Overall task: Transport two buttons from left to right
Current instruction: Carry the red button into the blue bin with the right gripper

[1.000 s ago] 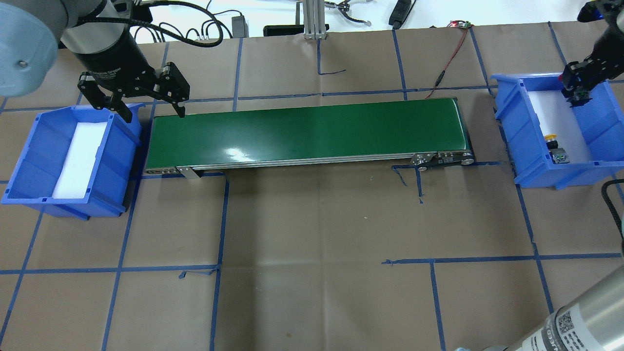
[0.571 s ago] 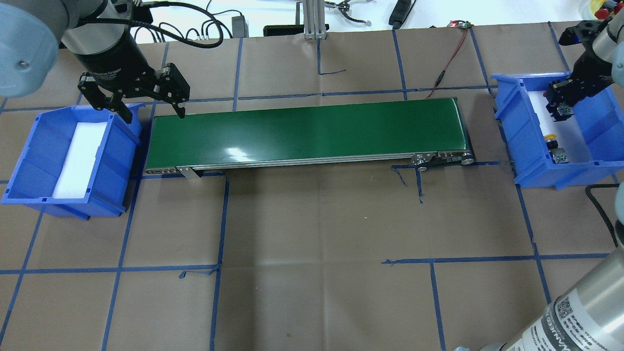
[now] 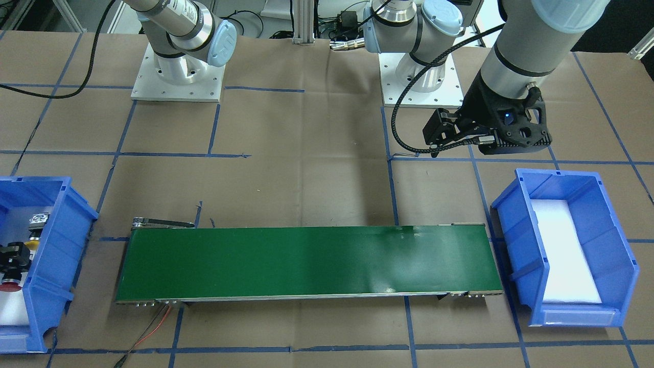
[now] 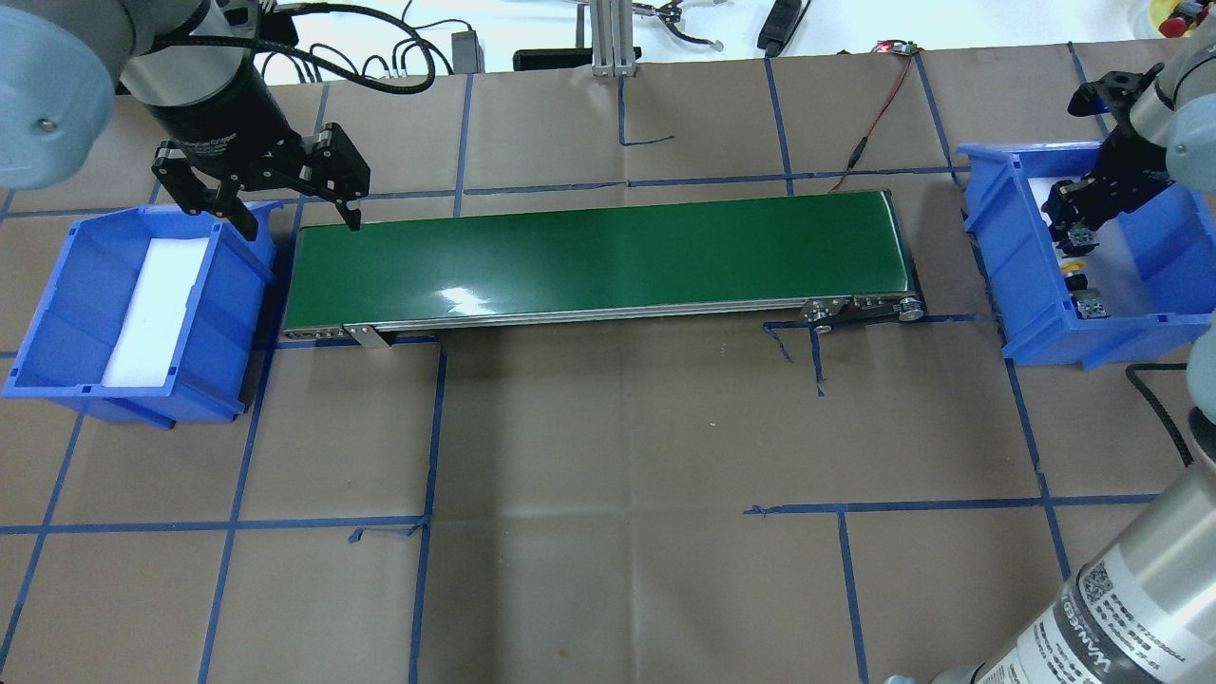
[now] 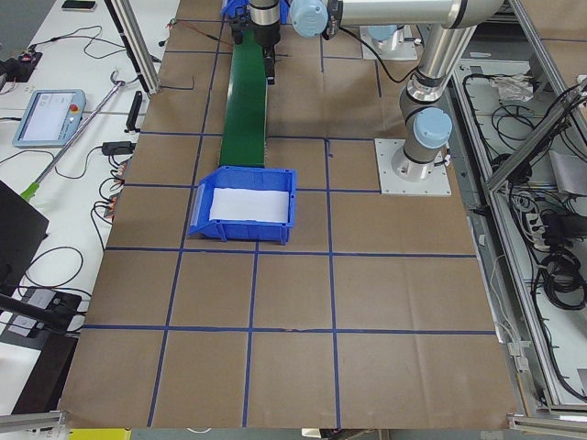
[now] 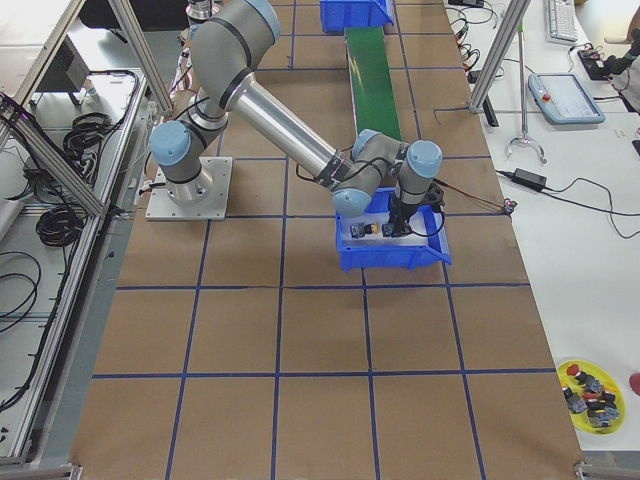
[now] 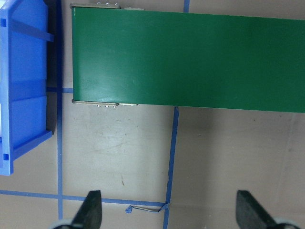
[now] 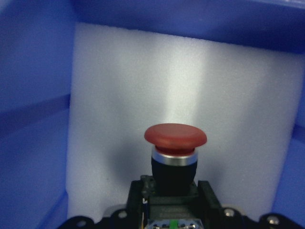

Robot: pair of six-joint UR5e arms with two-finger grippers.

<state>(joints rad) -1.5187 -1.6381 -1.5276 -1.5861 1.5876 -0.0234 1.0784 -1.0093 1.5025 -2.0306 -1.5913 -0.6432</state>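
My right gripper (image 4: 1072, 226) is shut on the red button (image 8: 175, 136) and holds it inside the right blue bin (image 4: 997, 247), just above the white foam. The red cap also shows in the front-facing view (image 3: 9, 285). The yellow button (image 4: 1078, 277) lies on the foam in the same bin, just in front of the gripper, its grey body (image 4: 1091, 305) toward the bin's front wall. My left gripper (image 4: 290, 207) is open and empty above the left end of the green conveyor (image 4: 598, 256); its fingertips (image 7: 93, 210) show wide apart in the left wrist view.
The left blue bin (image 4: 66, 372) holds only white foam. A red wire (image 4: 879, 109) runs from the conveyor's far right end. A yellow plate of spare buttons (image 6: 590, 385) sits on the side table. Blue tape lines cross the brown table.
My right gripper has moved with the red button down into the right bin, toward the yellow button. My left arm has not moved.
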